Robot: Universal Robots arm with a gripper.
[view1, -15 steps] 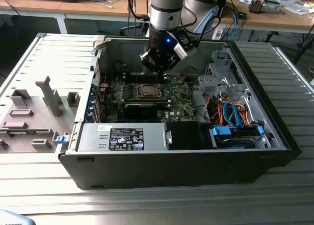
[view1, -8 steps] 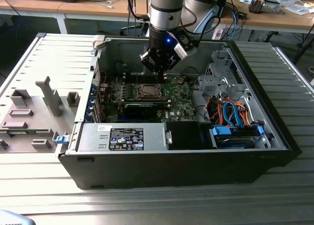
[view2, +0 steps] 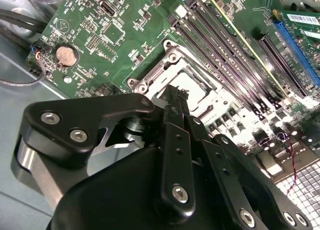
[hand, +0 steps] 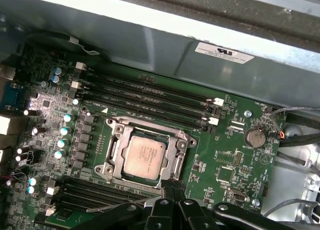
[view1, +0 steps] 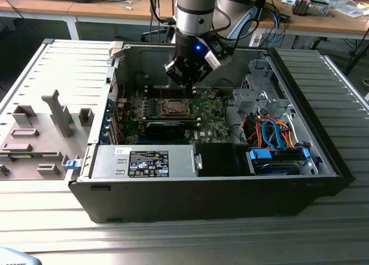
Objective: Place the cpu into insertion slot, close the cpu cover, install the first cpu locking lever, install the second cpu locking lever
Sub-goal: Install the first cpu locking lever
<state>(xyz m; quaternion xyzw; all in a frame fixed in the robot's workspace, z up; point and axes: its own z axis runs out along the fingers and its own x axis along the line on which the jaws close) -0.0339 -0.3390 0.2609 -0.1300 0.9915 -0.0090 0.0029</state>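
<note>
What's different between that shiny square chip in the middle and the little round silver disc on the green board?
The cpu is square, pale grey, and sits inside a silver metal frame; the coin battery is round and sits in a small black holder. The cpu is clearly larger than the battery. The cpu lies near the tool; the battery lies farther off. Both are flat, metallic and lie on the motherboard.

The arm [view1: 195, 8] is a round silver-grey tube ending in a black wrist section with a small blue light, and a grey box-shaped camera is mounted at its side. The tool [view2: 172, 102] is matt black, built of flat rounded links joined by silver screw heads and pins.
</note>
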